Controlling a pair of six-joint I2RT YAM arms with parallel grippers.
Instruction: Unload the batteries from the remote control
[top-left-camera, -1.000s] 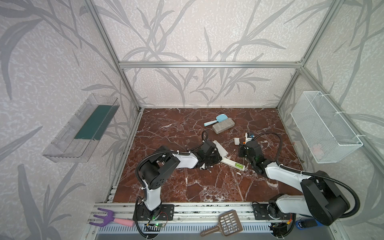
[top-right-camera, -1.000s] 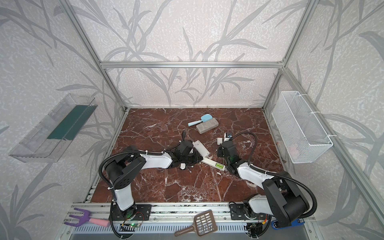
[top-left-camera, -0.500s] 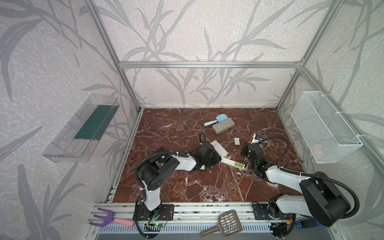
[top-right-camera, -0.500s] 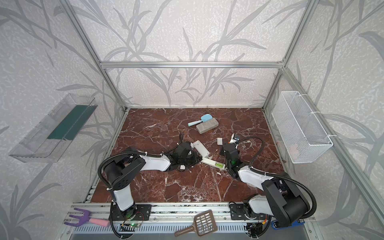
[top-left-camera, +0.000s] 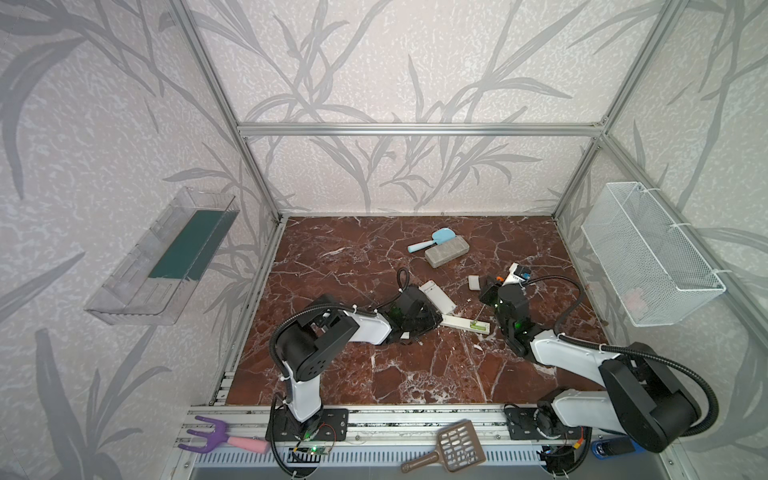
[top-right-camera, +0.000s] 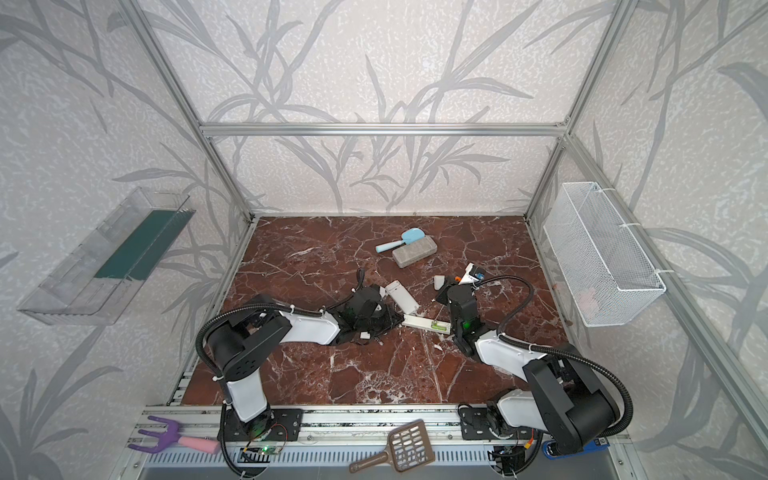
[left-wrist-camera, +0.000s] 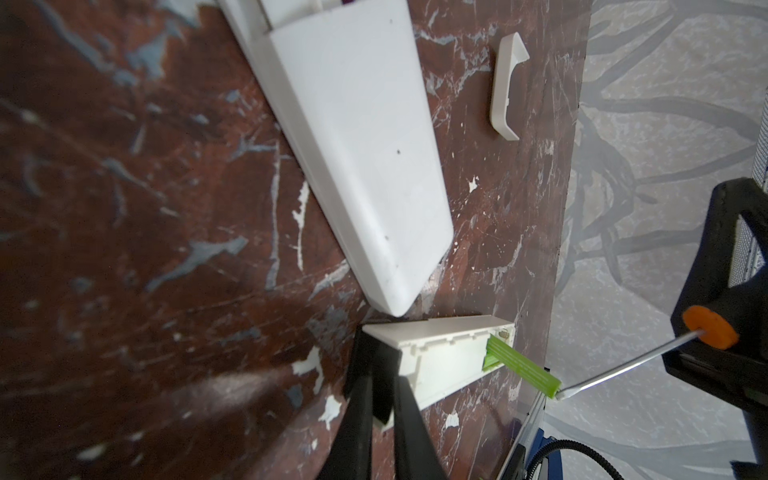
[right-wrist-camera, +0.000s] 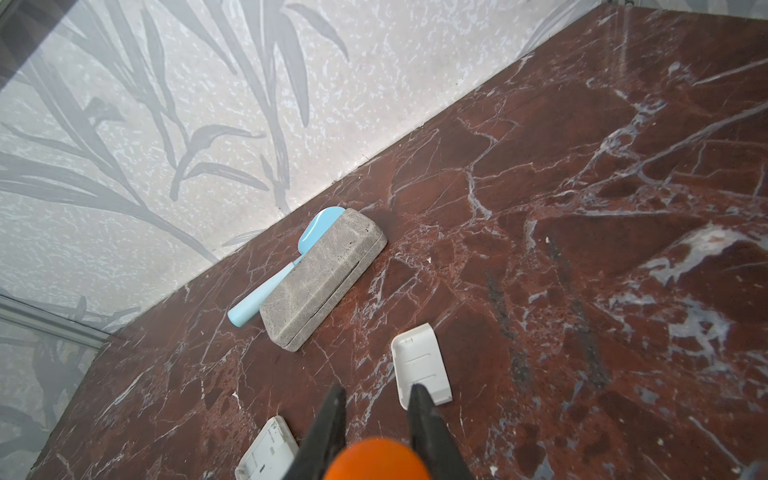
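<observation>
A slim white remote control (left-wrist-camera: 440, 357) lies on the marble floor, also in both top views (top-left-camera: 459, 321) (top-right-camera: 419, 322). My left gripper (left-wrist-camera: 380, 374) is shut on one of its ends (top-left-camera: 432, 320). At the other end a lime green battery (left-wrist-camera: 519, 370) (top-left-camera: 478, 327) sticks out at a tilt, one end still in the compartment. My right gripper (right-wrist-camera: 376, 392) (top-left-camera: 488, 289) is shut on the orange-handled screwdriver (left-wrist-camera: 710, 332). The thin shaft (left-wrist-camera: 623, 368) reaches the battery's free end. Another green battery still lies in the compartment.
A wider white remote (top-left-camera: 438, 297) (left-wrist-camera: 357, 137) lies next to the slim one. A white battery cover (top-left-camera: 474, 282) (right-wrist-camera: 419, 365) lies near my right gripper. Farther back are a grey case (top-left-camera: 446, 251) and a blue scoop (top-left-camera: 432, 241). A wire basket (top-left-camera: 648, 257) hangs on the right wall.
My right arm has risen a little with the screwdriver. The left gripper stays clamped on the remote control.
</observation>
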